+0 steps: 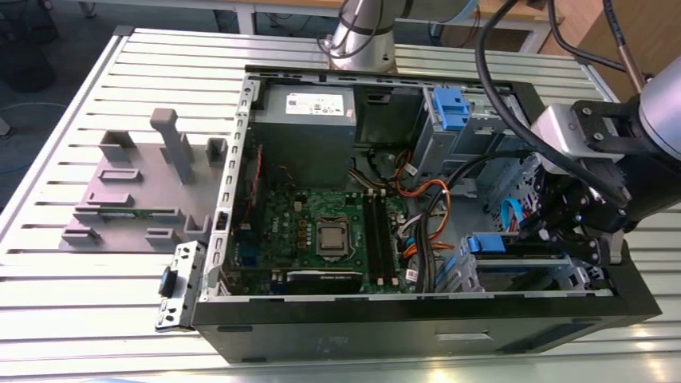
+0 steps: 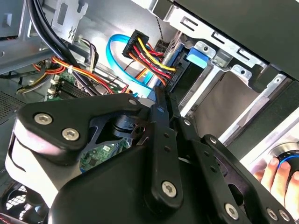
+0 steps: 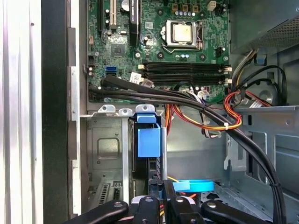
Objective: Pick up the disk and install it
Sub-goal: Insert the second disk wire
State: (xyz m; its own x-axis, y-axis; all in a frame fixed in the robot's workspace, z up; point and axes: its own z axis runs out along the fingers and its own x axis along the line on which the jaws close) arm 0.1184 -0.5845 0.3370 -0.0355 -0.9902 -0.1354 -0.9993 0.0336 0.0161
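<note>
I see the open computer case (image 1: 426, 323) on a slatted metal table (image 1: 64, 287). The disk (image 3: 149, 142), blue-bracketed, stands edgewise in its bay; whether my pincer (image 3: 161, 205) grips, I cannot tell.

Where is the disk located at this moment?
The disk stands on edge in the metal drive cage inside the computer case, at the exterior view's right, just ahead of the gripper in the first wrist view.

Even daylight; glare inside case, foreground blurred.
</note>
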